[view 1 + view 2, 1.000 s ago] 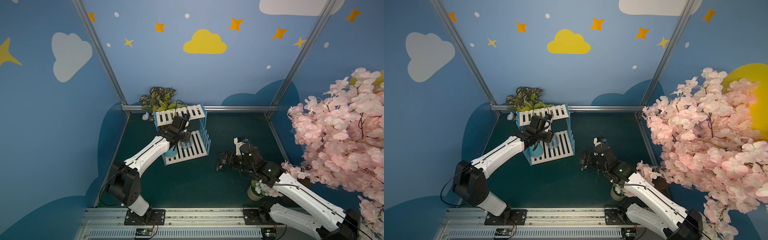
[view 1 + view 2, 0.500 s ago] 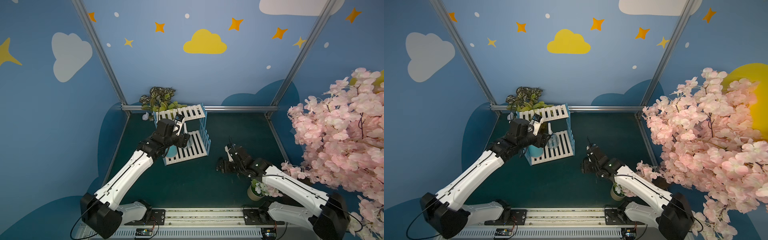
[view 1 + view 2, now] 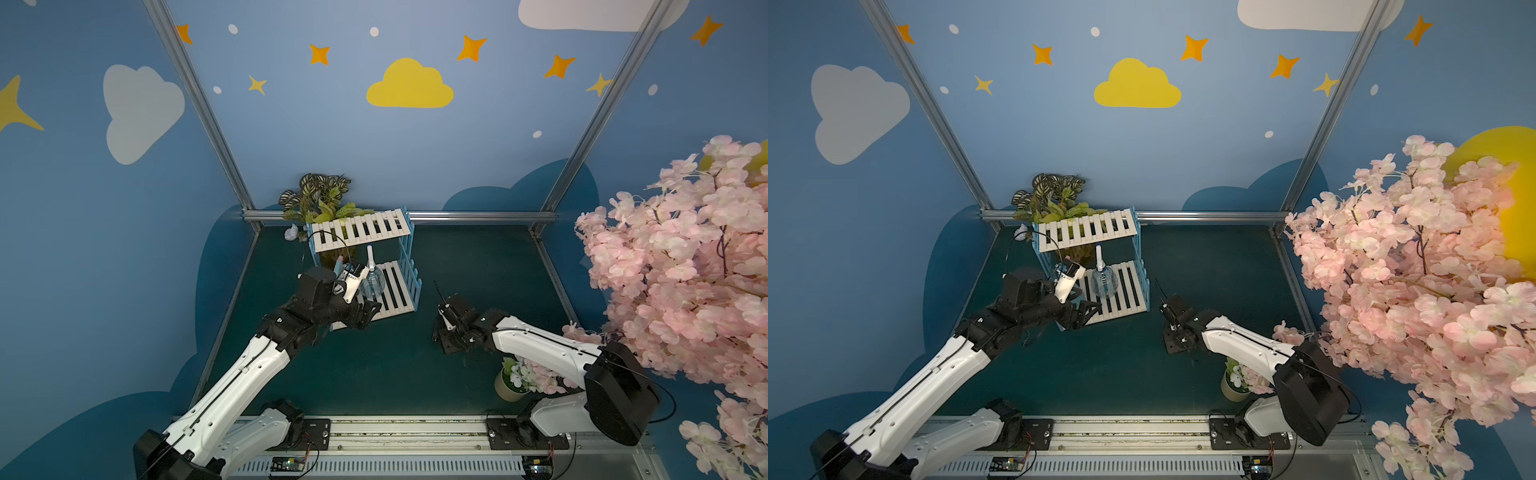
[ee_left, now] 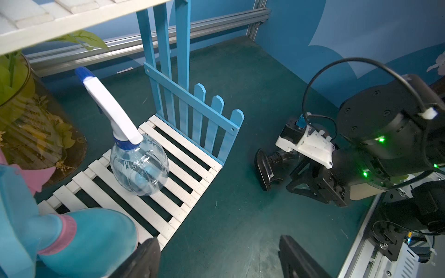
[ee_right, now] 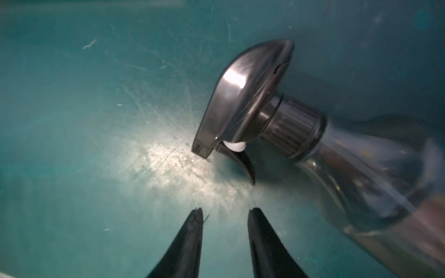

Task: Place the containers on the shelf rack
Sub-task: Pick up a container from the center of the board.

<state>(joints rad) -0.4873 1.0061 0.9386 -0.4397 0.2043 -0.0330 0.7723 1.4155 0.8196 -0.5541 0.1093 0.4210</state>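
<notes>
Left end effector (image 4: 218, 240) gapes wide, its light blue bottle (image 4: 96, 235) shelved alongside; right end effector (image 5: 225, 211), narrow, empty, flanks the toppled dark bottle (image 5: 289, 125).

Blue cloud-and-star walls (image 3: 374, 158), dark teal floor (image 3: 478, 266), pink blossom tree (image 3: 685, 270)

I see the clear bottle (image 4: 139, 168) upright on the lower shelf of the rack (image 3: 361, 228), the light blue bottle (image 4: 91, 238) beside it. The dark bottle (image 5: 361, 173) lies on its side on the table (image 3: 374, 374).

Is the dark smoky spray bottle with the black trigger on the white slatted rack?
No, that bottle lies on the green tabletop, apart from the rack.
</notes>
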